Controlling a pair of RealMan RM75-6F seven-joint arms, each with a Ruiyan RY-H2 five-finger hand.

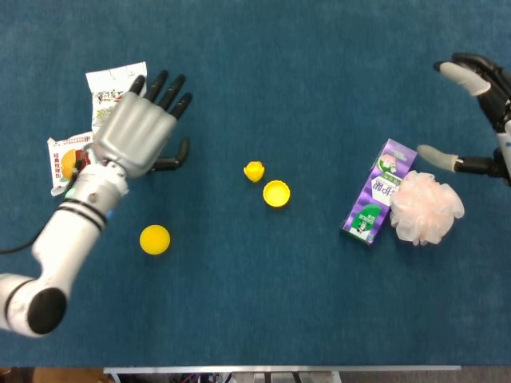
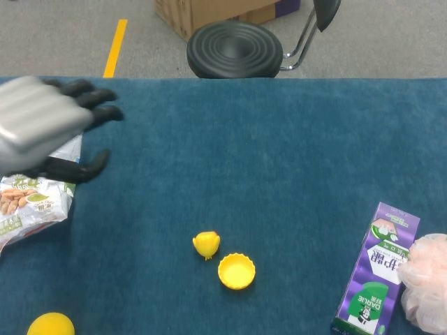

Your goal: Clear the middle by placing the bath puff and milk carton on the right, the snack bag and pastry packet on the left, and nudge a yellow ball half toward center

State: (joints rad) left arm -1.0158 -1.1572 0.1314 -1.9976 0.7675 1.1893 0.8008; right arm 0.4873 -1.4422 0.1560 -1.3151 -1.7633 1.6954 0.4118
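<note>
The white snack bag [image 1: 110, 82] [image 2: 33, 200] lies at the far left, with the pastry packet [image 1: 61, 159] just below it in the head view. My left hand [image 1: 137, 134] [image 2: 43, 127] hovers over their right edge, fingers spread, holding nothing. A small yellow chick toy and an open yellow ball half sit mid-table. The purple milk carton [image 1: 379, 191] [image 2: 375, 278] lies on the right, touching the pink bath puff [image 1: 429, 207] [image 2: 427, 282]. My right hand [image 1: 484, 112] is open just beyond the puff at the right edge.
A yellow ball [image 1: 155, 239] [image 2: 50, 325] half, dome up, rests near the front left, below my left forearm. Beyond the table's far edge stand a black stool [image 2: 234, 45] and a cardboard box [image 2: 209, 12].
</note>
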